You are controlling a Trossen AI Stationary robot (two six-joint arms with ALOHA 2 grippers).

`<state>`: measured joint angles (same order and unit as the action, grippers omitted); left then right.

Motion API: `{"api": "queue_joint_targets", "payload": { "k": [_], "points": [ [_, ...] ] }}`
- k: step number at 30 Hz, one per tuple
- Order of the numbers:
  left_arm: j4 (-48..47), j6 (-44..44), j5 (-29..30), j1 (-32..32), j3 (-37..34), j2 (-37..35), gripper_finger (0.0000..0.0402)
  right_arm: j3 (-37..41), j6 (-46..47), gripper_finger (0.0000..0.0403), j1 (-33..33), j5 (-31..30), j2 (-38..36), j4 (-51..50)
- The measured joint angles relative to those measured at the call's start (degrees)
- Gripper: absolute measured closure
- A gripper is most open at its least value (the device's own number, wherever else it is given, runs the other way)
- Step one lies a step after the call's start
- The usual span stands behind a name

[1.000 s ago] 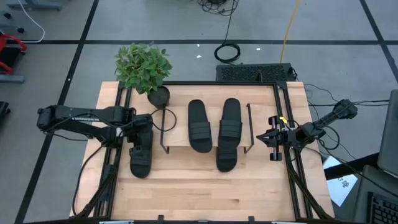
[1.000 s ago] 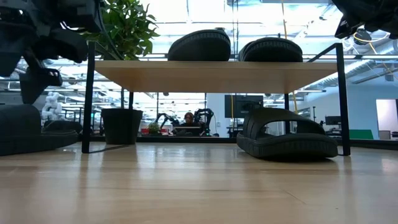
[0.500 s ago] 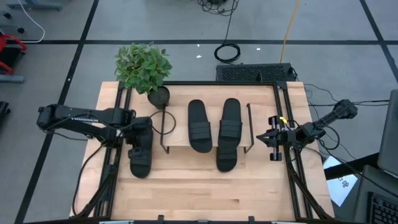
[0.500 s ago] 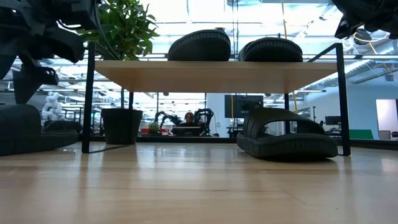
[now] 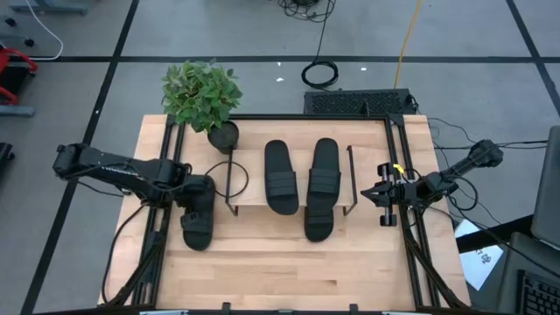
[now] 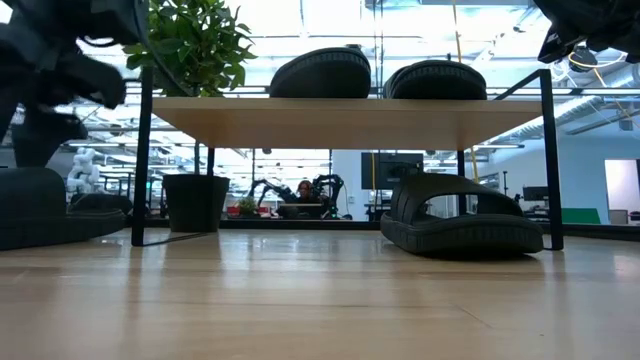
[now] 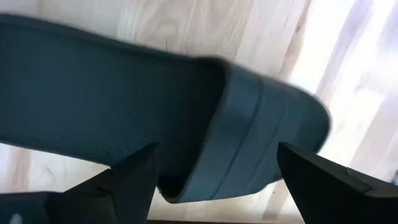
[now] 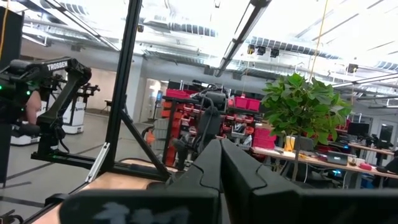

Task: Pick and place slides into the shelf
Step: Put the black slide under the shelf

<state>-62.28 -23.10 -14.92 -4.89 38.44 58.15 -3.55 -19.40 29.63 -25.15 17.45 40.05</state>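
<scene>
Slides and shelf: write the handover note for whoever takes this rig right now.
Left end effector: open, fingers either side of the loose slide lying on the table left of the shelf; not gripped yet.
Right end effector: shut, parked off the shelf's right end, holding nothing.
Done: two slides sit side by side on the shelf board, one left, the other right.
A fourth slide lies on the table under the shelf's right side, its end poking out at the front.
Left: grip and shelve the left slide, then deal with the one underneath.
</scene>
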Motion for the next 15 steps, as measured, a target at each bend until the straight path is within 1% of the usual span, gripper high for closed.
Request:
{"api": "queue_joint_targets", "payload": {
  "k": [2,6,9,12,15],
  "points": [
    [1.12,-1.16,-0.53,-0.52,-1.92,0.0,0.0086,0.0,0.25,0.0403,0.0,0.02,0.0,0.0],
    [4.04,-2.25,-3.36,-1.27,-5.23,-0.02,0.0093,0.0,0.24,0.0403,0.0,0.02,0.0,0.0],
    [5.17,-1.63,-4.22,-1.31,-5.78,-0.04,0.0111,0.0,0.17,0.0403,0.0,0.02,-0.02,0.01],
    [5.2,-0.85,-4.55,-1.31,-5.29,-0.2,0.0152,0.0,0.06,0.0403,0.0,0.02,0.0,0.13],
    [5.07,1.07,-4.83,-1.31,-4.49,-0.2,0.022,0.0,-0.04,0.0403,0.0,0.02,-0.02,0.52]
  ]
}}
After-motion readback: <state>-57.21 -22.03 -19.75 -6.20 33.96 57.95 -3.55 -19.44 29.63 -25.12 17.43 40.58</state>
